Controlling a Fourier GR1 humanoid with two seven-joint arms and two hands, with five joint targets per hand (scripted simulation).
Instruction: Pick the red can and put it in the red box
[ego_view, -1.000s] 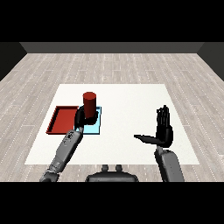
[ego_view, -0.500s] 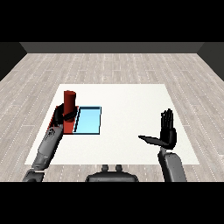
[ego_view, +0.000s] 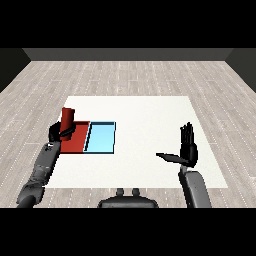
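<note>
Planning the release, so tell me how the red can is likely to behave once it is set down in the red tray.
The red can is tall and narrow, so it probably tips easily if released tilted. It looks rigid, held in the left hand without visible denting. Its round body would likely roll if it fell over, though the red tray has a low rim that may stop it.

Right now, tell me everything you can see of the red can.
The red can is a plain, tall cylinder of uniform dark red, with no label or markings visible. It stands nearly upright, leaning slightly, in the left hand, whose black fingers curl round its lower part. It sits over the far left corner of the flat red tray; whether its base touches the tray is hidden by the hand.
</note>
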